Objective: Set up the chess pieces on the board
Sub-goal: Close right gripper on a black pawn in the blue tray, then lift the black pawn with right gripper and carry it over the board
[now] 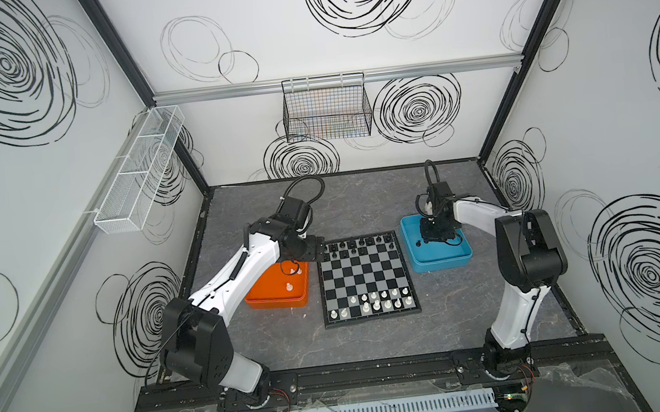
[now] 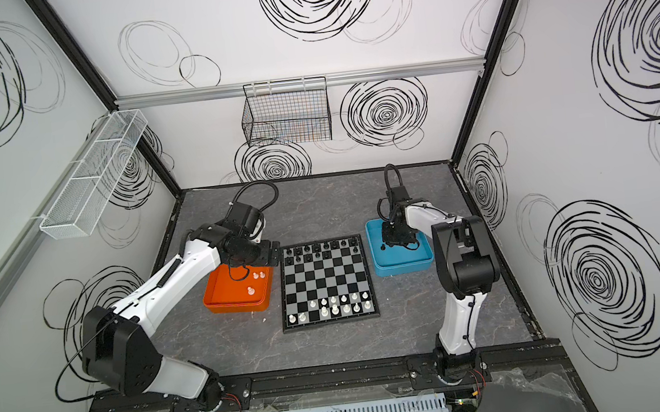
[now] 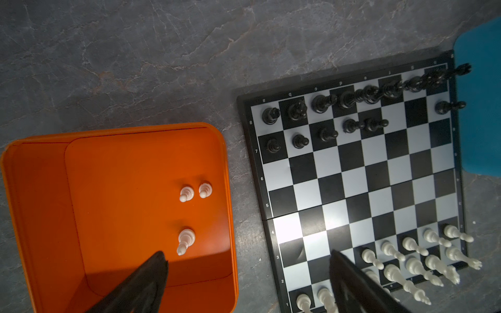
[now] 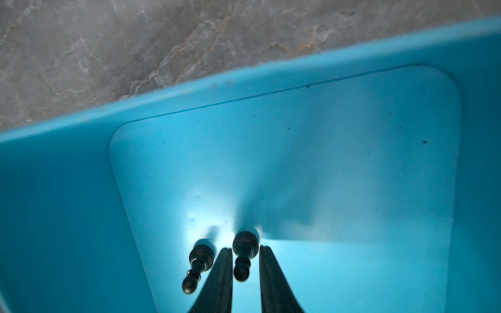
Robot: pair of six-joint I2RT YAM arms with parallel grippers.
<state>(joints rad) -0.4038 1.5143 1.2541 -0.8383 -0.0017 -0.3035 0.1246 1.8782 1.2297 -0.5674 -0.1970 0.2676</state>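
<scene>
Flat black-and-silver chequered chessboard (image 1: 364, 272) lies level. Tiny black plastic chessmen (image 1: 352, 245) stand upright along its 12 o'clock edge, white chessmen (image 1: 376, 304) along its 6 o'clock edge. Three white spares (image 1: 289, 286) stand off-board at 9 o'clock, two black pawns (image 4: 199, 260) at 3 o'clock.

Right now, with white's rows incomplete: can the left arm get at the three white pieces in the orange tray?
Probably yes: the left gripper hangs open over the rim of the orange tray, and the three white pieces stand uncovered on its floor.
</scene>
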